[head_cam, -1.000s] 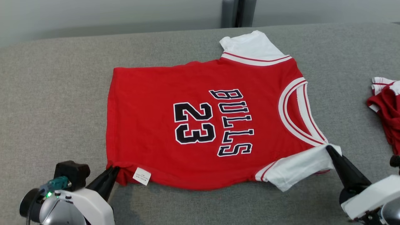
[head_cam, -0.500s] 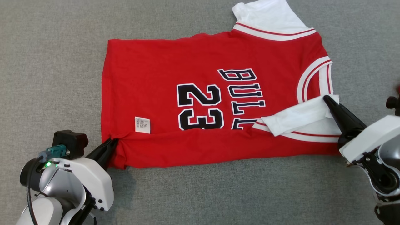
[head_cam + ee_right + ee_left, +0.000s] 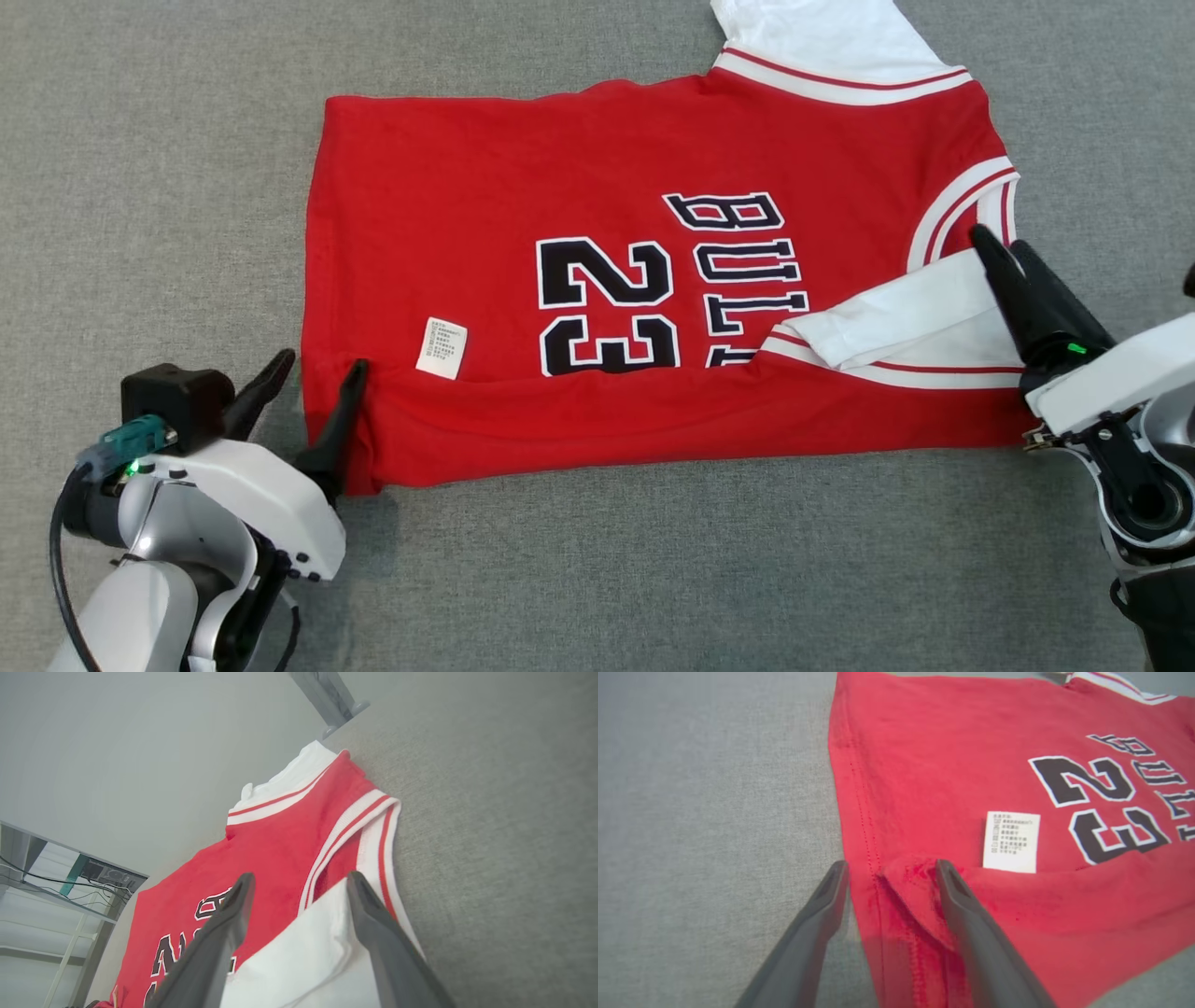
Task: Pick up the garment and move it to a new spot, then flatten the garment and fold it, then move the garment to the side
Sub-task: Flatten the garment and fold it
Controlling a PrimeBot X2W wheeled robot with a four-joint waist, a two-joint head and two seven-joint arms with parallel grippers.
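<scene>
Lying across the middle of the head view, the garment (image 3: pixel 597 280), a red jersey with white trim, is spread on the grey bench (image 3: pixel 140 140). Its lower edge is turned up over itself in a long strip (image 3: pixel 653 425), and one white sleeve (image 3: pixel 896 317) is laid back over the chest lettering. The left gripper (image 3: pixel 322 362), at lower left, has its fingers apart, straddling the hem corner beside the care label (image 3: pixel 442 348) (the left wrist view shows a small doubled flap of cloth between them). The right gripper (image 3: pixel 999 239), at the right edge, is likewise parted, its tips either side of the sleeve's end near the neckline. The knit looks thin, light and limp. It will likely drape, wrinkle and slide rather than hold a crease, so I judge corners and seamed edges the best holds, taken at both ends together to keep the fold line straight.
</scene>
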